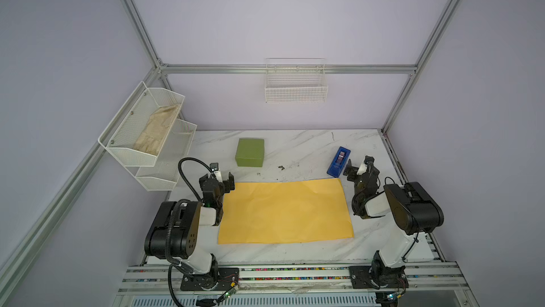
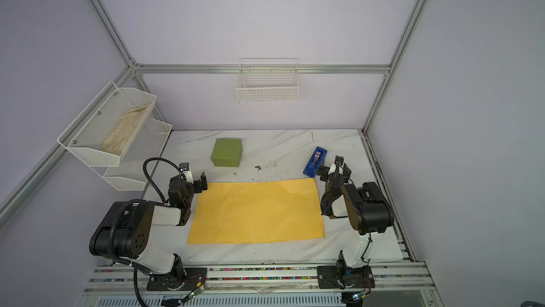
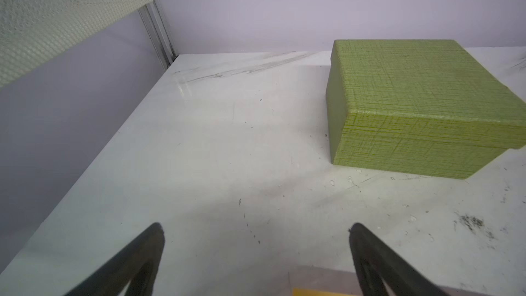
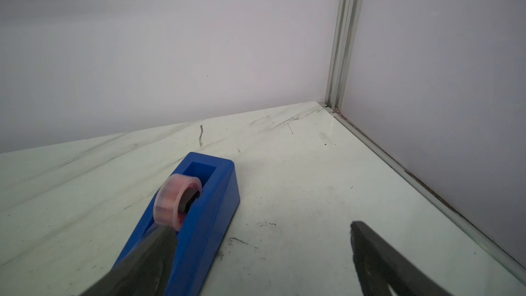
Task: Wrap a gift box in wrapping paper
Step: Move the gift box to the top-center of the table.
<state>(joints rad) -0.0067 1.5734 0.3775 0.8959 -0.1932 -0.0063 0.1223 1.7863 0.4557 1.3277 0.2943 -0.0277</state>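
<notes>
The olive-green gift box (image 1: 250, 152) (image 2: 226, 152) sits lid-on at the back left of the marble table, apart from the paper. The yellow-orange wrapping paper (image 1: 284, 212) (image 2: 256, 212) lies flat in the middle, nothing on it. My left gripper (image 1: 217, 183) (image 2: 191, 183) hovers open at the paper's far left corner, short of the box; in the left wrist view the gift box (image 3: 421, 104) lies ahead and to one side of the empty left gripper (image 3: 256, 232). My right gripper (image 1: 361, 169) (image 2: 334, 169) (image 4: 260, 229) is open and empty, just beyond the paper's far right corner.
A blue tape dispenser (image 1: 338, 162) (image 2: 315, 162) (image 4: 199, 217) stands right beside my right gripper, one finger overlapping it in the wrist view. A white mesh shelf (image 1: 129, 158) on the left wall holds a beige cloth (image 1: 157, 130). A wire basket (image 1: 295, 88) hangs on the back wall.
</notes>
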